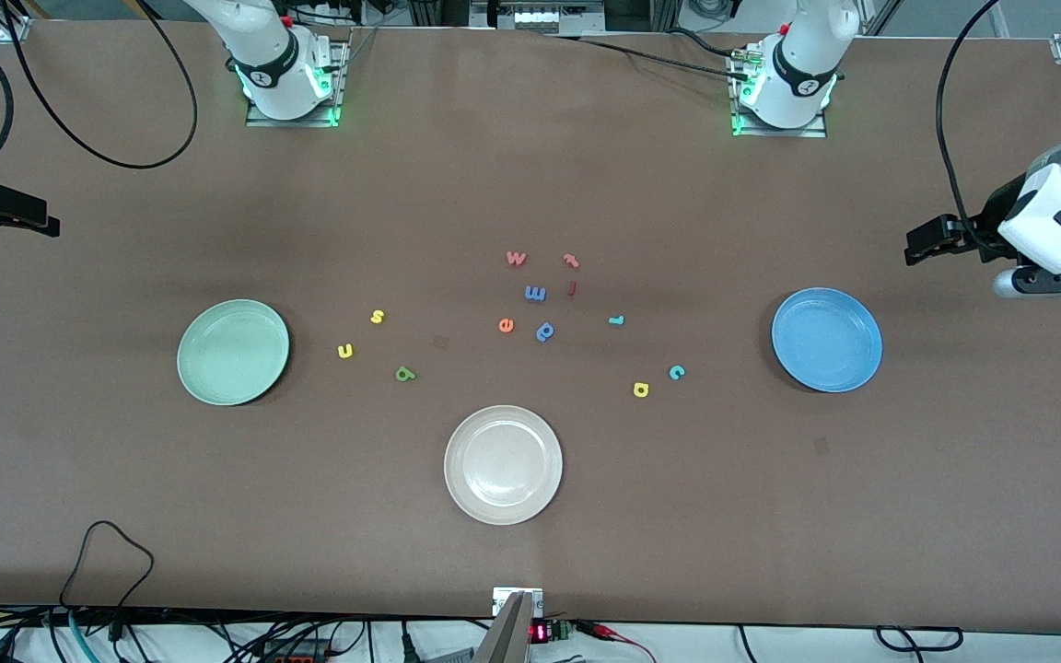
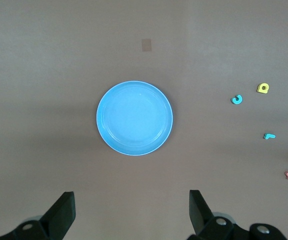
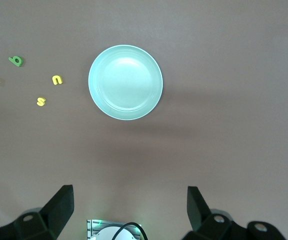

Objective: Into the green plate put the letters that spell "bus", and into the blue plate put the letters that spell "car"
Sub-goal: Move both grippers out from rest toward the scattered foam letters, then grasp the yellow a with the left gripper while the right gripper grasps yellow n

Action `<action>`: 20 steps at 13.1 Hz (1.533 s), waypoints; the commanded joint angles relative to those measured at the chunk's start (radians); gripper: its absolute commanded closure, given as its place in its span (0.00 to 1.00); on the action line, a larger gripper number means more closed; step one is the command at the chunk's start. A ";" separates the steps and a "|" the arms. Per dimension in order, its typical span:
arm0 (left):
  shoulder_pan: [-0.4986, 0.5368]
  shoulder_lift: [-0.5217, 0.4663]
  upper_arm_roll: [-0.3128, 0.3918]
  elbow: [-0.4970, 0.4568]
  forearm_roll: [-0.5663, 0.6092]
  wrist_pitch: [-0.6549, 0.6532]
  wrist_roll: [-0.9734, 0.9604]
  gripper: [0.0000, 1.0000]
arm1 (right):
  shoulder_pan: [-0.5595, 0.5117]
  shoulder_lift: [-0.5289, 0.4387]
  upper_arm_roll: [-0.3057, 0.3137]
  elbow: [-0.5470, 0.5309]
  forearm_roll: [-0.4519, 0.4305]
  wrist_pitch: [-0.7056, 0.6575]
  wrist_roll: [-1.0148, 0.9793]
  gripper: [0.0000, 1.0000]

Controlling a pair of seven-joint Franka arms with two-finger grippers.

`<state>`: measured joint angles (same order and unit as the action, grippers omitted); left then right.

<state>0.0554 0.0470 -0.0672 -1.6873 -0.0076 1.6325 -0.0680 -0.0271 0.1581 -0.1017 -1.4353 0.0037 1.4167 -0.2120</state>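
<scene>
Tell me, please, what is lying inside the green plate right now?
Nothing: the green plate shows only its bare inside. The b, u and s lie on the table beside it.

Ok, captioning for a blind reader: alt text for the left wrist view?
A blue plate sits empty on the brown table, framed by the open left pincer. Off to one side lie a teal c, yellow a, teal r and two red pieces.
</scene>
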 commanded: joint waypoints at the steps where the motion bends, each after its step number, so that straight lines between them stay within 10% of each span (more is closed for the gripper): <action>1: 0.009 -0.030 -0.005 -0.028 -0.005 0.000 0.014 0.00 | -0.002 -0.018 0.002 -0.013 0.005 0.004 -0.009 0.00; 8: -0.003 0.017 -0.011 -0.032 -0.006 0.010 0.031 0.00 | 0.004 -0.015 0.066 -0.172 0.013 0.078 -0.009 0.00; 14: -0.063 0.296 -0.128 -0.015 -0.005 0.248 0.014 0.12 | 0.036 -0.002 0.169 -0.497 0.013 0.522 0.078 0.00; 20: -0.244 0.635 -0.128 0.261 -0.009 0.314 -0.093 0.26 | 0.154 0.202 0.169 -0.498 0.010 0.799 0.186 0.05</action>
<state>-0.1681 0.5731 -0.2010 -1.5492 -0.0077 1.9746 -0.1519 0.1023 0.3030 0.0697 -1.9513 0.0067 2.1581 -0.0366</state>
